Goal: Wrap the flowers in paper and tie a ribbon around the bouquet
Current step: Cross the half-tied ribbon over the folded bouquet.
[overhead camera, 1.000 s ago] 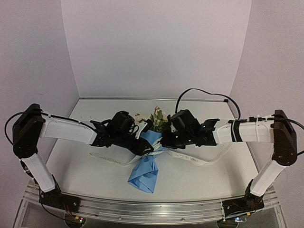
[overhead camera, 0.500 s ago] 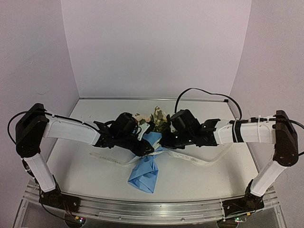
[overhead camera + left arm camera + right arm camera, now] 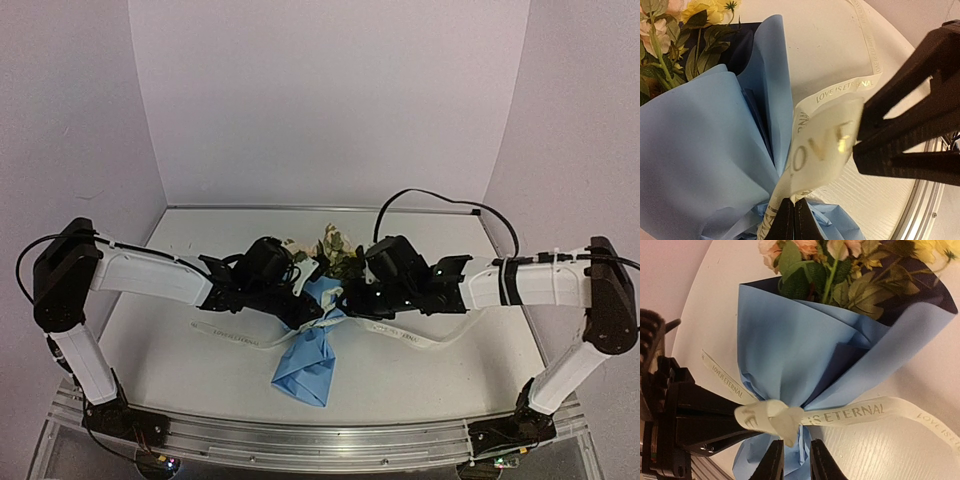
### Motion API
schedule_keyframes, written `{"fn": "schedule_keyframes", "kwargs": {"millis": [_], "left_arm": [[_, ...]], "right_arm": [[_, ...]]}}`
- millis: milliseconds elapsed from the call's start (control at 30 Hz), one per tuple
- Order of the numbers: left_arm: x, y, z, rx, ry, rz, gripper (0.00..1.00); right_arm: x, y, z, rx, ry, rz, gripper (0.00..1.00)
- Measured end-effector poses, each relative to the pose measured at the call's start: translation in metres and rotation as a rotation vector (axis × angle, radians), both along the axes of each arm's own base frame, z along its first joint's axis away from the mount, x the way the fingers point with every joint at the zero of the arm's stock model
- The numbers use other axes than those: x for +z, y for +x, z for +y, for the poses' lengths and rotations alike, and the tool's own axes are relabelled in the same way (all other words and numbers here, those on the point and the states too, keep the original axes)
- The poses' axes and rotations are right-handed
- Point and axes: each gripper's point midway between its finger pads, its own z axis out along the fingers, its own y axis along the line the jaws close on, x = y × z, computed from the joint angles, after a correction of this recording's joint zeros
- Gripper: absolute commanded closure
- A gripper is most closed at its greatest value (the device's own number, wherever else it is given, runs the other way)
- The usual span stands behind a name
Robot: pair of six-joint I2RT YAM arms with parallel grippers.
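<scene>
Left gripper [image 3: 791,214] is clamping the crosswise ribbon [image 3: 825,145] at the bouquet's [image 3: 705,150] neck, and I'm seeing the right gripper [image 3: 795,449], slightly parted, just beside it.

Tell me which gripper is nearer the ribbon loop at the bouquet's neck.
Left. The left gripper is pinched shut on the ribbon loop itself. The right gripper sits just beside it, fingers slightly parted, apparently gripping nothing.

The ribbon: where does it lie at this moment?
In the top view the ribbon crosses the middle of the table, looped around the narrow waist of the blue paper, its tails trailing left and right.
</scene>
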Motion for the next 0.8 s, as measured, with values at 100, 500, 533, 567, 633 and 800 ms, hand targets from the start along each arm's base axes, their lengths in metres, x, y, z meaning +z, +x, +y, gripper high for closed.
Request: {"fn": "schedule_keyframes", "kwargs": {"millis": [100, 500, 533, 567, 633, 800], "left_arm": [[0.000, -0.002, -0.001, -0.014, 0.004, -0.010, 1.00], [0.000, -0.006, -0.003, -0.076, 0.021, -0.065, 1.00], [0.000, -0.007, -0.004, -0.082, 0.023, -0.070, 1.00], [0.000, -0.007, -0.004, -0.088, 0.024, -0.074, 1.00], [0.000, -0.008, -0.004, -0.096, 0.024, -0.077, 1.00], [0.000, -0.009, -0.005, -0.112, 0.026, -0.088, 1.00]], "right_arm": [[-0.002, -0.006, -0.012, -0.020, -0.010, 0.005, 0.39], [-0.023, -0.019, -0.149, -0.391, -0.173, 0.058, 0.32], [-0.029, -0.022, -0.166, -0.442, -0.196, 0.071, 0.32], [-0.036, -0.024, -0.182, -0.491, -0.219, 0.086, 0.32], [-0.052, -0.030, -0.212, -0.581, -0.264, 0.124, 0.32], [-0.076, -0.035, -0.266, -0.760, -0.334, 0.210, 0.32]]}}
